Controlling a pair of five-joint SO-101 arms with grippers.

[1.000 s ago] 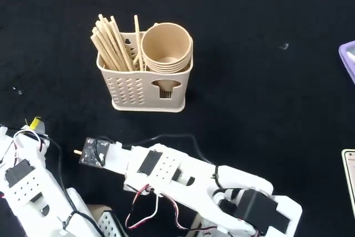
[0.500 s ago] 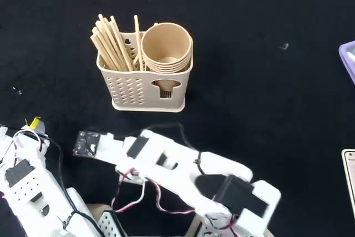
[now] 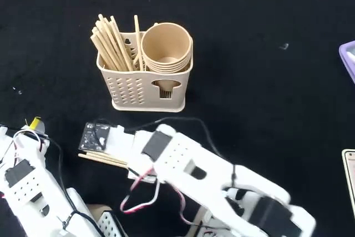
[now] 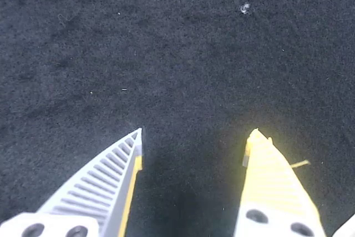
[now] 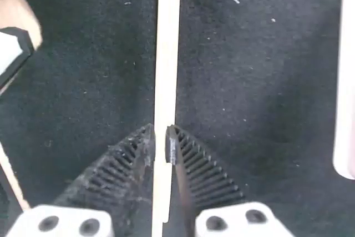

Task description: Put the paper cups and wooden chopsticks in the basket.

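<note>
A cream perforated basket (image 3: 145, 90) stands at the back left of the black cloth. Several wooden chopsticks (image 3: 111, 43) lean in its left compartment, and stacked paper cups (image 3: 166, 45) fill its right one. My right gripper (image 5: 158, 131) is shut on another pair of wooden chopsticks (image 5: 167, 54), which runs straight out between the fingers just above the cloth. In the high view that pair (image 3: 102, 159) sticks out to the left from under the right arm (image 3: 183, 165), in front of the basket. My left gripper (image 4: 194, 137) hangs open over bare cloth, holding nothing.
The left arm (image 3: 25, 181) sits at the front left corner. A purple object (image 3: 348, 59) and a card (image 3: 349, 165) lie at the right edge. A white part (image 5: 346, 81) stands close beside the held chopsticks.
The right arm has swung and shifted over the front of the table. The chopstick pair now shows sticking out from under it. The left arm and basket have not moved.
</note>
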